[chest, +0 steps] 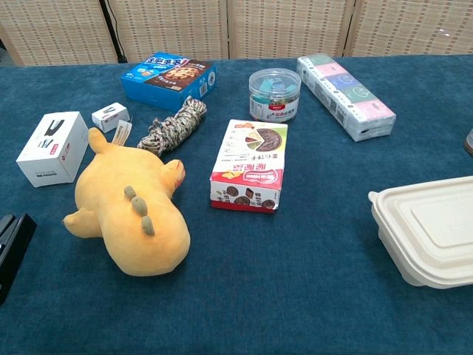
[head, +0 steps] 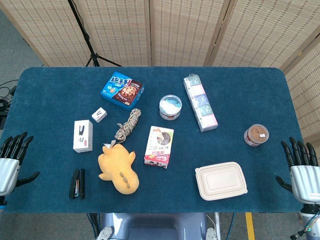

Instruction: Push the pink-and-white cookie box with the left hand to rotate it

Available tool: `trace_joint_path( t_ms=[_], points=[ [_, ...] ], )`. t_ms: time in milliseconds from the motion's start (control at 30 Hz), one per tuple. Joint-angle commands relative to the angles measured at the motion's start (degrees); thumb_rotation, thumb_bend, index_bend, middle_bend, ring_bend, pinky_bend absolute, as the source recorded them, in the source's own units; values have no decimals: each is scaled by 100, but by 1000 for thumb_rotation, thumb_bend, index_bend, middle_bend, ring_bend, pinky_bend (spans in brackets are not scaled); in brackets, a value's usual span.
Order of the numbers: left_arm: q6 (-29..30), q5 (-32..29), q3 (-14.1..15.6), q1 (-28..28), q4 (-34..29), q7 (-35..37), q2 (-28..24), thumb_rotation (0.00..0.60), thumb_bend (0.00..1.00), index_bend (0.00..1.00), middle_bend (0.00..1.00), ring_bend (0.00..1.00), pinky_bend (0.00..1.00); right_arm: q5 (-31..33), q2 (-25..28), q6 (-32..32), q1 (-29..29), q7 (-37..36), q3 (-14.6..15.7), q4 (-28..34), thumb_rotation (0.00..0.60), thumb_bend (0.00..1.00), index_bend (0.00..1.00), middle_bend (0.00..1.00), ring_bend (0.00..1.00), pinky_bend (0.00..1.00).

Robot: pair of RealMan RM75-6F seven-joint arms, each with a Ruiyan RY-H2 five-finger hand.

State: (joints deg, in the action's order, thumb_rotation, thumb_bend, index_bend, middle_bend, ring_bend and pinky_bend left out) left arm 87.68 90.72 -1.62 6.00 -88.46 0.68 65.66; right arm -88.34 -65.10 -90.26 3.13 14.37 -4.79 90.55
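Note:
The pink-and-white cookie box [head: 159,146] [chest: 250,164] lies flat near the middle of the blue table, its long side running front to back. My left hand [head: 11,158] hangs at the table's left edge, fingers spread, holding nothing, far from the box. At the right edge my right hand [head: 302,169] is likewise open with its fingers apart. Neither hand shows in the chest view.
A yellow plush toy [head: 119,169] [chest: 133,208] lies just left of the box, with a rope coil [head: 128,124] behind it. A white box [head: 83,135], black stapler [head: 77,183], blue cookie box [head: 122,90], round tin [head: 170,107], tissue pack [head: 200,102] and lidded tray [head: 221,180] are spread around.

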Motion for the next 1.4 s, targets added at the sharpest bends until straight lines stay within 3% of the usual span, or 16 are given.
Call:
trace_joint_path(
  t_ms=[33,333,500,567,667,700,900,1033,1200,1400],
  points=[
    [9,3,2,-3,3,22,2,600,0,0,0,0,0,4,-10,36,15,-26,8,-15,600,0,0,0,0,0],
    [-26,115,50,40,52,133,-8,600,0,0,0,0,0,0,-41,147,54,-94,40,-38,600,0,0,0,0,0],
    [41,615,102,255,535,639,141,599,0,0,0,0,0,86,-65,257,60,-125,64,-71,600,0,0,0,0,0],
    [-4,788,167,349,746,822,213,543,0,0,0,0,0,98,-69,281,61,-120,74,-73,600,0,0,0,0,0],
    [-87,1338,408,621,1087,1457,347,365,0,0,0,0,0,21,-77,280,71,-95,109,-34,600,0,0,0,0,0],
    [-59,1519,493,699,1188,1751,378,344,0,0,0,0,0,18,-82,277,66,-86,116,-33,600,0,0,0,0,0],
    [650,2335,737,971,1839,2852,769,266,0,0,0,0,0,149,-110,361,66,-69,105,-65,600,0,0,0,0,0],
    [824,2762,845,1176,1756,2818,874,247,0,0,0,0,0,173,-132,391,81,-54,97,-79,600,0,0,0,0,0],
    [576,3124,915,1527,1432,2492,1051,230,0,0,0,0,0,179,-133,411,82,-70,110,-80,600,0,0,0,0,0],
    [-57,3085,835,1944,1185,2100,1289,191,0,0,0,0,0,200,-95,391,70,-143,96,-66,600,0,0,0,0,0]
  ],
)
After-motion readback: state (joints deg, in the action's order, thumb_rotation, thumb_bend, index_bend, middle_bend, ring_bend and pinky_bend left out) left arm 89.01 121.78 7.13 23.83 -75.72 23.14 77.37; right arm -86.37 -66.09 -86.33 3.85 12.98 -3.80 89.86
